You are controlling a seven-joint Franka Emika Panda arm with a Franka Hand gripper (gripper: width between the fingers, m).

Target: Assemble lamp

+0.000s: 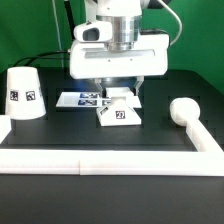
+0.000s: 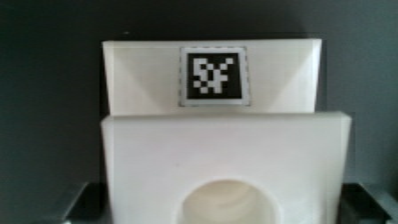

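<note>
White rail (image 1: 100,158) up front, then the base block (image 1: 119,114) right under my tool (image 1: 118,93); gripping, not open.

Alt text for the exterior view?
White robot hand hangs low over the tagged base at centre. Shade stands at the exterior view's left, bulb lies at its right. Marker board lies behind the base.
</note>
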